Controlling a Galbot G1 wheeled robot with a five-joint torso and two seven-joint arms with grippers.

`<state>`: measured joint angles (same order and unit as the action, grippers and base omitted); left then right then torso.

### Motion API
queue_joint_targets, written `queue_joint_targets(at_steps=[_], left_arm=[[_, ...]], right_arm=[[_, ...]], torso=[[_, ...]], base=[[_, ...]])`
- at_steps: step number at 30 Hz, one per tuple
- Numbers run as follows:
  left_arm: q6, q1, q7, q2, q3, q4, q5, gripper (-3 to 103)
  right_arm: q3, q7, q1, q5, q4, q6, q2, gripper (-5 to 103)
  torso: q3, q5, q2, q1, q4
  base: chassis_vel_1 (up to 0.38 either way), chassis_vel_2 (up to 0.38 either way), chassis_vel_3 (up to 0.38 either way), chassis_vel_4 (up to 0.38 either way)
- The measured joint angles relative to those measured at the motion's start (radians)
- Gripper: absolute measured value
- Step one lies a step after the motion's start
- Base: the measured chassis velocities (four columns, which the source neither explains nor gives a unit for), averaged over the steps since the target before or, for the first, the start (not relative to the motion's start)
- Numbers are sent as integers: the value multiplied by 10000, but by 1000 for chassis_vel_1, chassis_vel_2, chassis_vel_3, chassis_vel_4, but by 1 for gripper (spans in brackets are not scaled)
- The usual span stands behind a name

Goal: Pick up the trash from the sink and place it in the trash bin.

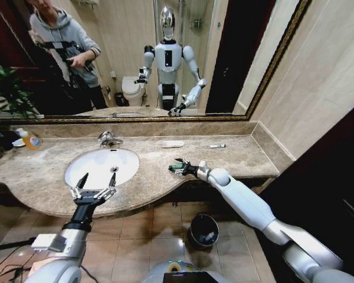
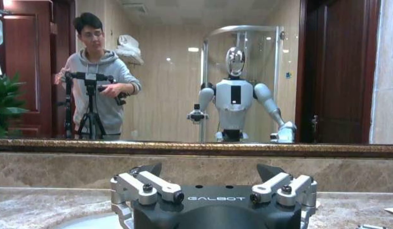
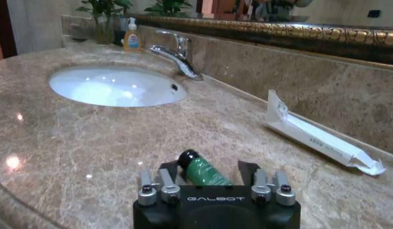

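Currently the trash bin (image 1: 203,230) holds pale litter; sink (image 1: 101,167) basin bare. Right gripper (image 1: 178,168) closing around one green stick (image 3: 205,172); left gripper (image 1: 95,183) spread, unloaded. Several items on countertop (image 1: 236,158).

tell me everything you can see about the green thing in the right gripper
The green stick is a small cylinder with a dark green, slightly glossy body bearing faint print and a black cap at its far end. It lies roughly level between the fingers of the right gripper, which are still closing on its sides, just above the beige marble countertop. Its cap points toward the white basin. Its near end is hidden by the gripper body.
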<state>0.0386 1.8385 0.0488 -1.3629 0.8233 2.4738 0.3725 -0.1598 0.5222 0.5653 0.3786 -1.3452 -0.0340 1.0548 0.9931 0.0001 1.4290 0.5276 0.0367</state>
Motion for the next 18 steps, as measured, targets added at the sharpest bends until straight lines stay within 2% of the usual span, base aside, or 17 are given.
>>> queue_joint_targets(at_steps=[3, 6, 7, 9, 11, 12, 15, 18], left_arm=[[0, 0, 0, 0, 0, 0, 0, 100], [0, 0, 0, 0, 0, 0, 0, 100], [0, 0, 0, 0, 0, 0, 0, 100], [0, 0, 0, 0, 0, 0, 0, 100], [0, 0, 0, 0, 0, 0, 0, 100], [0, 0, 0, 0, 0, 0, 0, 100], [0, 0, 0, 0, 0, 0, 0, 100], [0, 0, 0, 0, 1, 0, 0, 100]], right_arm=[[66, 17, 74, 3, 4, 42, 4, 49], [101, 23, 103, 3, 1, 51, 4, 44], [130, 20, 120, 1, -1, 74, 7, 33], [150, 2, 132, -1, -12, 96, 9, 33], [184, -21, 159, 1, -62, 101, 5, 22], [184, -21, 159, 1, -62, 101, 5, 22], [288, -52, 256, 27, -289, 76, -49, 13], [391, -96, 329, 63, -471, 30, -96, 10]], torso=[[0, 0, 0, 0, 0], [0, 0, 0, 0, 0], [0, 0, 0, 0, 0], [0, 0, 0, 0, 0], [0, 0, 0, 0, 0], [0, 0, 0, 0, 0], [0, -1, 1, 0, 0], [0, 0, 2, 0, 1]], base=[[0, 0, 0, 0], [0, 0, 0, 0], [0, 0, 0, 0], [0, 0, 0, 0], [0, 0, 0, 0], [0, 0, 0, 0], [0, 0, 0, 0], [0, 0, 0, 0]])
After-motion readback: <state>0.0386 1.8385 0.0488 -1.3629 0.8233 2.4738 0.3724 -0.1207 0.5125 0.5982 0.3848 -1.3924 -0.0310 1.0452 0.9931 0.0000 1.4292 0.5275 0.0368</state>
